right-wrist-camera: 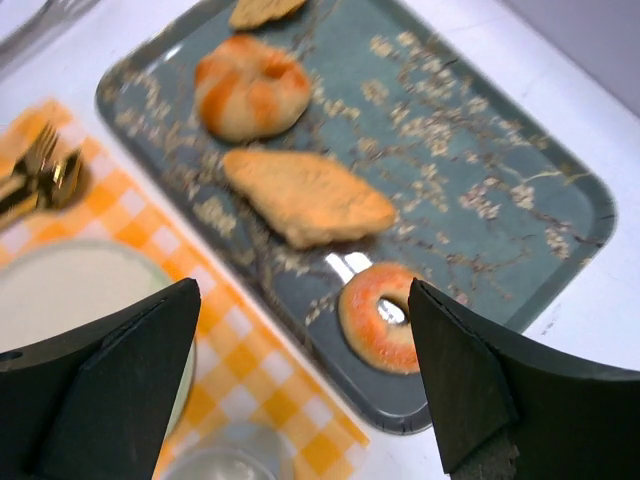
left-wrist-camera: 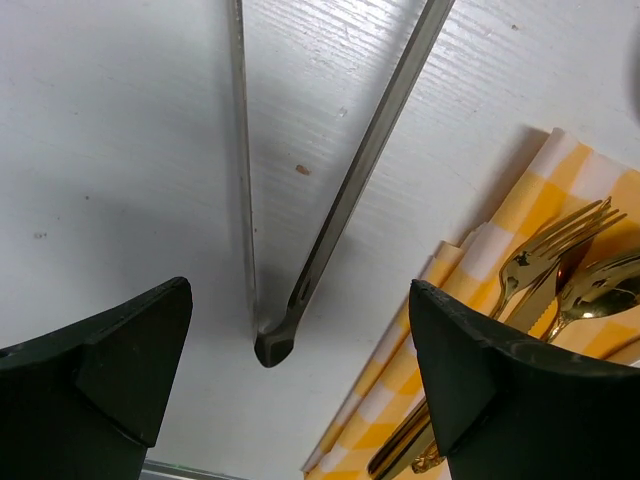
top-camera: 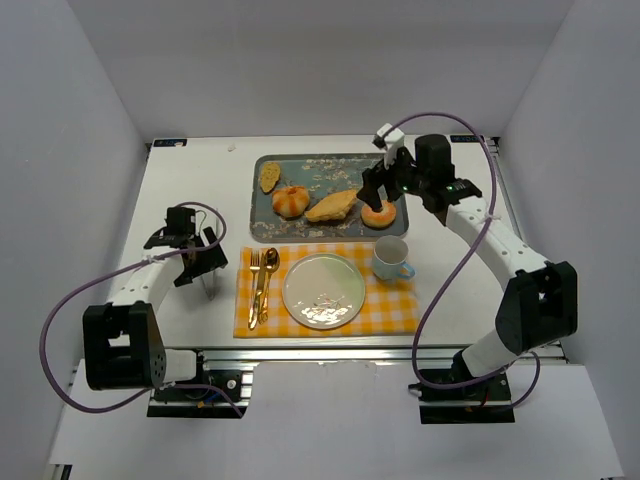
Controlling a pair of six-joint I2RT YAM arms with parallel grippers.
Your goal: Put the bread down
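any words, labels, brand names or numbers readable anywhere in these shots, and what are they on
No readable text in any view.
tray: blossom pattern only, no lettering.
plate and mug: plain, as far as they show.
small dark marks beyond the tray, far left: too small to tell if they carry any text.

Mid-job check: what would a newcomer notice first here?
The grey-blue floral tray, far centre, carries four breads, with the open right gripper hovering over the orange ring-shaped doughnut at its right end. Nearer, the yellow checked placemat holds a white round plate, gold cutlery and a pale blue cup. The open left gripper hangs above metal tongs on the left.
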